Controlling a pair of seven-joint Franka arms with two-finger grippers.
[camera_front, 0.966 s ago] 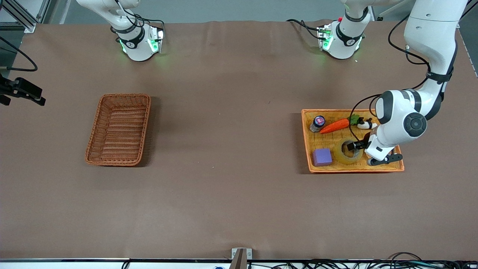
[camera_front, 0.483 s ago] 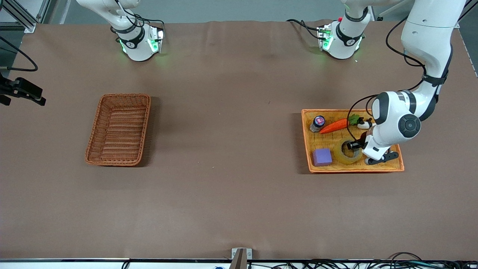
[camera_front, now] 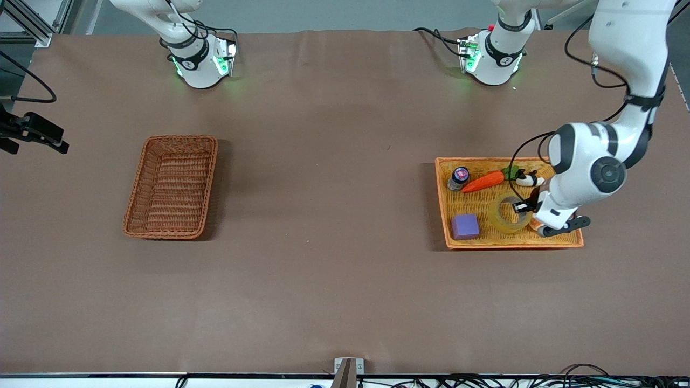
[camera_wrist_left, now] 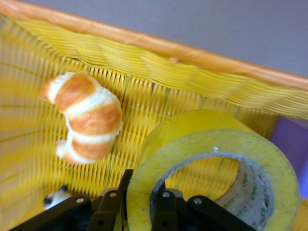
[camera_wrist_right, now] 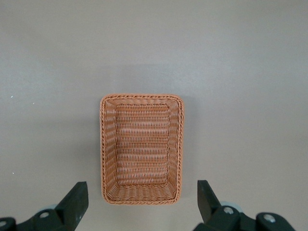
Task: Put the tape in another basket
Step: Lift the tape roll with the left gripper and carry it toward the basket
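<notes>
Two baskets are sitting on the brown table: the red-brown basket toward the right arm's end, and the orange tray toward the left arm's end.

The left gripper is reaching down into the tray and clamping the wall of the tape; in the left wrist view one finger is sitting inside the tape's hole and the other outside, w/ the wall pinched between them. In that view the roll is tilting up, w/ its hole facing the camera. Whether it is fully clear of the tray floor is not showing.

Other items are lying in the tray: a purple cube beside the tape, toward the right arm's end; a carrot and a small bottle farther from the front camera; and a small black-and-white toy just beside the carrot's green end. A croissant is lying near the tape in the left wrist view, mostly hiding under the arm in the front view.

The right gripper is waiting high over the basket, its fingers standing wide apart and holding nothing. The basket itself is holding nothing.
</notes>
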